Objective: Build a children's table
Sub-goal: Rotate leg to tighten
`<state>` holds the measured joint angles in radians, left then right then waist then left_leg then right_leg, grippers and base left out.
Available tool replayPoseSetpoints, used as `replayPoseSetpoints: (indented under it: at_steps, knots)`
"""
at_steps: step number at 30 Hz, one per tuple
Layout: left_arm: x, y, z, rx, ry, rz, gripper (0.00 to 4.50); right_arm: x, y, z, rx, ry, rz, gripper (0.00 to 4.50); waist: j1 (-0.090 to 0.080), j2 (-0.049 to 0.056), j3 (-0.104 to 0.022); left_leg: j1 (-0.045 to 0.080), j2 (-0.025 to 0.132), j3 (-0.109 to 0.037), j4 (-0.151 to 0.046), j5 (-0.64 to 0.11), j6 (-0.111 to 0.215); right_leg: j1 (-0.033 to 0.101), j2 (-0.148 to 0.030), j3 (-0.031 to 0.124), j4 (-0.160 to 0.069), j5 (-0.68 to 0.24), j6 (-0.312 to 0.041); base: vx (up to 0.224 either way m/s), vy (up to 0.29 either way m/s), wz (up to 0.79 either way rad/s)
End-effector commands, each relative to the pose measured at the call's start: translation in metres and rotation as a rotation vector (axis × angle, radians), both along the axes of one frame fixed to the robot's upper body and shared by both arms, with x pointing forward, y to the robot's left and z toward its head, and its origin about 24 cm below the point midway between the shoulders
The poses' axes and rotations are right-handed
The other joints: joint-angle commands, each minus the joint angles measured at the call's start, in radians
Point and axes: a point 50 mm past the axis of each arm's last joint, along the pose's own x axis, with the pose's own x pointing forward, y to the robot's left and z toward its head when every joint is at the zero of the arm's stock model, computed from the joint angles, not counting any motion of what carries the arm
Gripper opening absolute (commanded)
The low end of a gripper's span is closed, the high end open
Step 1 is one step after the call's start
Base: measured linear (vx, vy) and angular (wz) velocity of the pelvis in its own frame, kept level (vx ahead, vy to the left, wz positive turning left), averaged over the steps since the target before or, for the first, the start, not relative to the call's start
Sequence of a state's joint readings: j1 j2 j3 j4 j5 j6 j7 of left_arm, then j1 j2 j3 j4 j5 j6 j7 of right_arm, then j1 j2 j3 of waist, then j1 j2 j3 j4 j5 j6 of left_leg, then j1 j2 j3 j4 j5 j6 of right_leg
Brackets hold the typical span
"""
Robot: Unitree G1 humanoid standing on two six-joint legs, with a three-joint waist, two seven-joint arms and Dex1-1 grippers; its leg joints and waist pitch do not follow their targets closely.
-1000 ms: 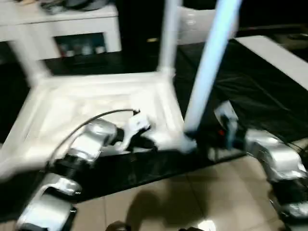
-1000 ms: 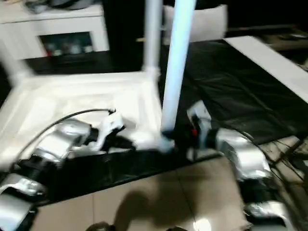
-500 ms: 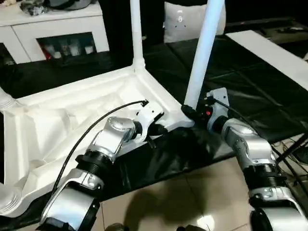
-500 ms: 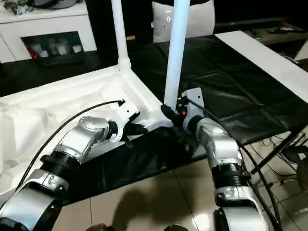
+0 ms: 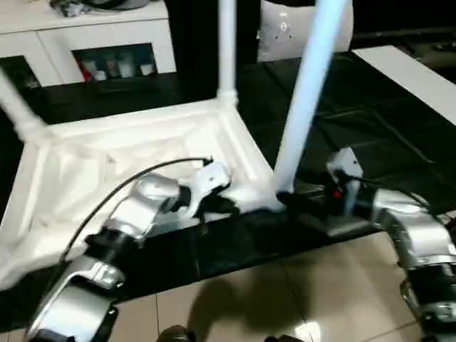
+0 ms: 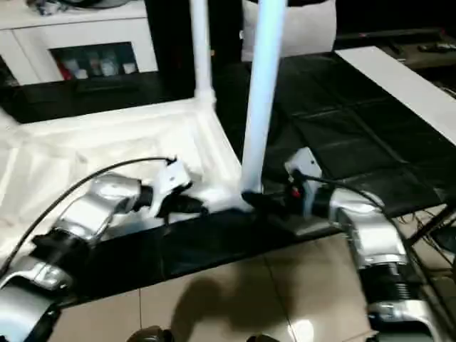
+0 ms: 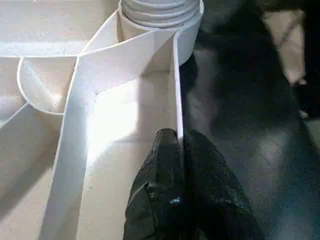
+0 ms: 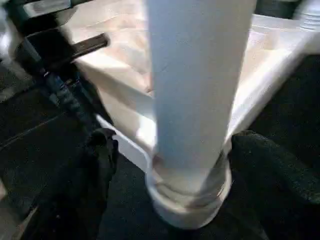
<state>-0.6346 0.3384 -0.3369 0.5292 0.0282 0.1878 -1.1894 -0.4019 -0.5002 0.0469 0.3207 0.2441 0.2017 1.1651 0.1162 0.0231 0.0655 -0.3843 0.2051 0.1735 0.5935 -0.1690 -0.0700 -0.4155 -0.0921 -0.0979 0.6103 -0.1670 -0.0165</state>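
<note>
At least three legs stand upright in the upturned tabletop (image 5: pixel 107 171) on the black table (image 5: pixel 370 135); left gripper (image 7: pixel 180 150) pinches its rim; right gripper (image 8: pixel 165 165) fingers spread either side of the near leg (image 5: pixel 306 100).

Beige tiled floor (image 5: pixel 313 285), black-covered work table (image 5: pixel 370 135), white cabinet (image 5: pixel 92 35) behind, glossy light reflections
</note>
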Motion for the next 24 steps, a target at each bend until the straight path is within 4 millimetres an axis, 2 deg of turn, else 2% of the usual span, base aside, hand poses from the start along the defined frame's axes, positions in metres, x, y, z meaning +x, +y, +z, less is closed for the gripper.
replayPoseSetpoints:
  at_steps: [1,3,5,6,7,8,13,15,16,19,24]
  knots:
    - [-0.008,-0.011,0.010,0.010,-0.035,-0.191,0.00,-0.009,0.004,0.004,-0.013,-0.004,0.146,3.90,0.004,-0.010,-0.074,0.023,0.030,0.001,-0.062,-0.216,0.078,0.055,-0.056,0.050,-0.082,-0.270,-0.205,0.000,0.000,0.00]
    - [-0.009,-0.010,0.010,0.016,-0.029,-0.212,0.00,-0.010,0.004,0.004,-0.010,0.012,0.168,3.90,0.010,-0.010,-0.076,0.022,0.031,0.000,-0.063,-0.217,0.074,0.059,-0.057,0.050,-0.080,-0.270,-0.207,0.000,0.000,0.00]
    - [-0.012,-0.008,0.010,0.031,-0.017,-0.271,0.00,-0.013,0.003,0.004,-0.008,0.050,0.217,3.64,0.017,-0.010,-0.077,0.019,0.032,-0.001,-0.063,-0.211,0.073,0.060,-0.058,0.051,-0.077,-0.261,-0.206,0.000,0.000,0.00]
    - [-0.013,-0.008,0.010,0.033,-0.012,-0.284,0.00,-0.013,0.003,0.004,-0.005,0.060,0.225,3.56,0.019,-0.018,-0.081,0.020,0.032,0.000,-0.062,-0.207,0.073,0.061,-0.058,0.050,-0.076,-0.257,-0.206,0.000,0.000,0.00]
    - [-0.014,-0.008,0.010,0.035,-0.010,-0.291,0.00,-0.013,0.003,0.004,-0.004,0.065,0.229,3.54,0.025,-0.014,-0.080,0.022,0.034,0.000,-0.062,-0.200,0.070,0.057,-0.059,0.052,-0.075,-0.254,-0.211,0.000,0.000,0.00]
    - [-0.015,-0.007,0.010,0.040,-0.002,-0.313,0.00,-0.014,0.003,0.004,0.000,0.086,0.246,3.45,0.027,-0.016,-0.082,0.021,0.033,0.000,-0.061,-0.195,0.068,0.059,-0.059,0.051,-0.072,-0.248,-0.213,0.000,0.000,0.00]
    - [-0.018,-0.005,0.008,0.068,0.003,-0.354,0.00,-0.018,0.004,0.004,0.003,0.125,0.319,3.12,0.028,-0.016,-0.082,0.015,0.031,-0.002,-0.060,-0.189,0.067,0.062,-0.060,0.051,-0.071,-0.249,-0.206,0.000,0.000,0.00]
    - [-0.018,-0.003,0.007,0.089,0.004,-0.375,0.00,-0.020,0.004,0.004,-0.001,0.142,0.344,3.00,0.030,-0.020,-0.081,0.016,0.030,-0.002,-0.060,-0.191,0.067,0.062,-0.061,0.050,-0.073,-0.268,-0.197,0.000,0.000,0.00]
    - [-0.018,-0.002,0.006,0.090,0.004,-0.376,0.00,-0.020,0.004,0.004,-0.002,0.143,0.346,2.78,0.029,-0.018,-0.082,0.015,0.031,-0.001,-0.059,-0.186,0.065,0.061,-0.061,0.051,-0.073,-0.268,-0.195,0.000,0.000,0.00]
    - [-0.017,-0.002,0.007,0.089,0.003,-0.378,0.00,-0.021,0.004,0.004,0.001,0.155,0.361,2.74,0.029,-0.020,-0.082,0.015,0.030,-0.001,-0.059,-0.189,0.064,0.060,-0.060,0.049,-0.073,-0.275,-0.195,0.000,0.000,0.00]
    - [-0.015,-0.002,0.008,0.078,0.004,-0.358,0.00,-0.021,0.005,0.004,0.000,0.165,0.368,2.32,0.029,-0.021,-0.082,0.016,0.030,-0.001,-0.059,-0.182,0.063,0.060,-0.060,0.050,-0.072,-0.275,-0.192,0.000,0.000,0.00]
